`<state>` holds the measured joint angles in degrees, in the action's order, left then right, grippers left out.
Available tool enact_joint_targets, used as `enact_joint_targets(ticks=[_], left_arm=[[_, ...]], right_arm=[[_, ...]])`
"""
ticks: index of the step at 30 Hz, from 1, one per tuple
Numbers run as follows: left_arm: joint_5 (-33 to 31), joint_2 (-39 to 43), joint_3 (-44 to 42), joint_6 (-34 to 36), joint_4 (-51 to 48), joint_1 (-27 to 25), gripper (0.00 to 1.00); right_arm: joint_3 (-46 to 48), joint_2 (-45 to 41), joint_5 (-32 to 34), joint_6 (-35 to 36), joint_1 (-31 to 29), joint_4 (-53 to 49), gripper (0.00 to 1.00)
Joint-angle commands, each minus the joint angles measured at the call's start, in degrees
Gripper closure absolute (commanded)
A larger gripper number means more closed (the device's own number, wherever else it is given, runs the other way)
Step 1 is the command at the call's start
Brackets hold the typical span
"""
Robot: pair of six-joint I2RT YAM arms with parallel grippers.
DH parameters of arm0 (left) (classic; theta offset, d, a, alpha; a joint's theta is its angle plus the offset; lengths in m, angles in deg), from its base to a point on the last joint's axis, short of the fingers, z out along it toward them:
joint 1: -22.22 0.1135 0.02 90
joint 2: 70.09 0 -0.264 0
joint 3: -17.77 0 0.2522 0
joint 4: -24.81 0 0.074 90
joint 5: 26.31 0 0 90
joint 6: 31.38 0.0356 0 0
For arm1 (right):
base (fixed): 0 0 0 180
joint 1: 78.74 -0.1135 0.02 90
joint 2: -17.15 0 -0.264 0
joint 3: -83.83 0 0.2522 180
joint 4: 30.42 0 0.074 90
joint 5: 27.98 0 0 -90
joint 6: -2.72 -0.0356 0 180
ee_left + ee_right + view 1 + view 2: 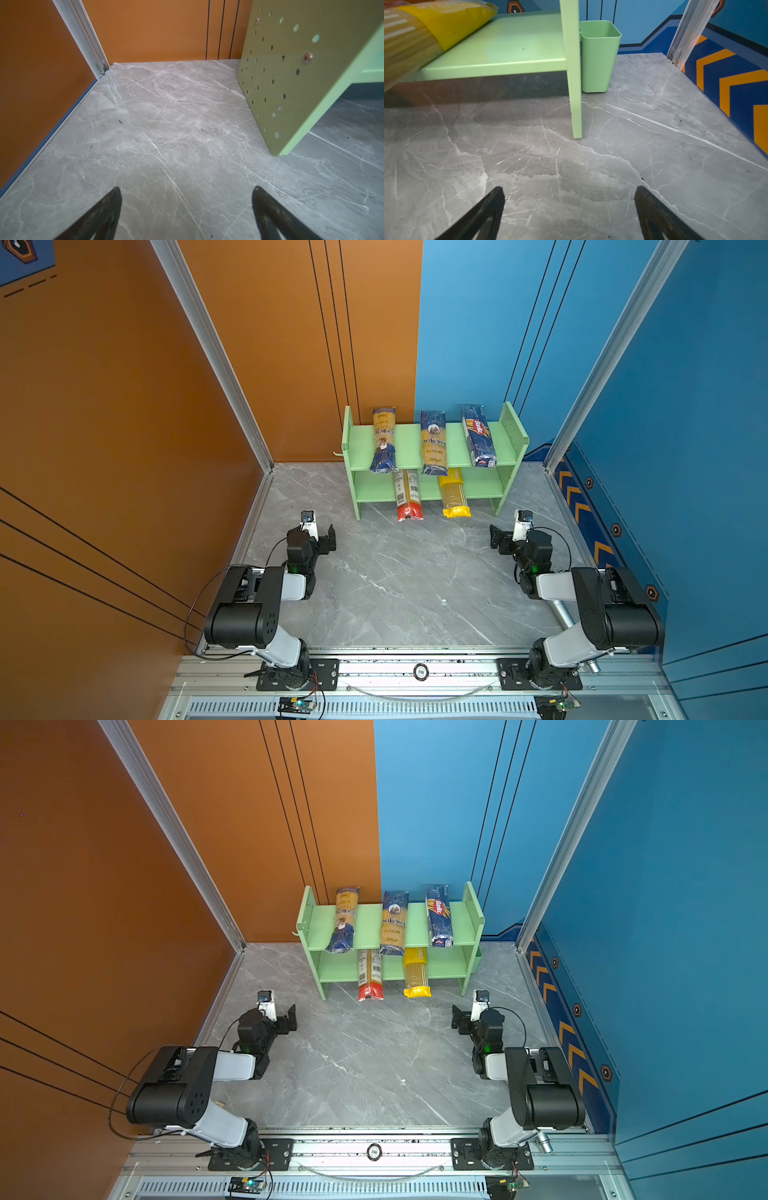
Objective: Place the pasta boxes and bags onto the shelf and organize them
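Presently five pasta packets [433, 443] lie across the green shelf [409, 438]: three on top, two below. Left claw [187, 192] and right claw [569, 192] both spread wide, empty, on the near side, well apart from it.

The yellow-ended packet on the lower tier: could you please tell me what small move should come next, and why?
Probably the right gripper nudging the yellow-ended packet deeper onto the shelf. The packet's front end overhangs the lower tier's edge, and that gripper is open, empty and the nearer one to it.
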<state>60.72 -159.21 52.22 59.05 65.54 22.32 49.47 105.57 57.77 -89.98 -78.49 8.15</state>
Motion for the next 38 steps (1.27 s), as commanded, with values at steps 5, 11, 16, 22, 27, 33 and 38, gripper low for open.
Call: enact_joint_targets(ticks=[5, 11, 16, 22, 27, 33, 38], left_arm=[[-0.4, -0.4, 0.8, -0.6, -1.2, 0.1, 0.02], [-1.0, -0.5, 0.9, 0.5, -1.2, -0.9, 0.02], [-1.0, -0.5, 1.0, 0.4, -1.3, -0.7, 0.02], [-1.0, -0.5, 1.0, 0.4, -1.4, -0.7, 0.02], [-1.0, -0.6, 1.0, 0.4, -1.3, -0.7, 0.02], [-1.0, -0.6, 1.2, 0.4, -1.5, -0.7, 0.02], [-1.0, -0.5, 1.1, 0.4, -1.5, -0.7, 0.02]], right_arm=[[-0.3, 0.3, 2.4, -0.4, 0.2, 1.0, 0.0], [-0.5, 0.2, 6.2, -1.2, -0.2, 0.2, 0.0], [-0.6, 0.2, 6.3, -1.2, -0.3, 0.1, 0.0], [-0.6, 0.2, 6.3, -1.3, -0.3, 0.1, 0.0], [-0.6, 0.2, 6.3, -1.2, -0.3, 0.1, 0.0], [-0.6, 0.2, 6.3, -1.2, -0.3, 0.1, 0.0], [-0.6, 0.2, 6.3, -1.2, -0.3, 0.1, 0.0]])
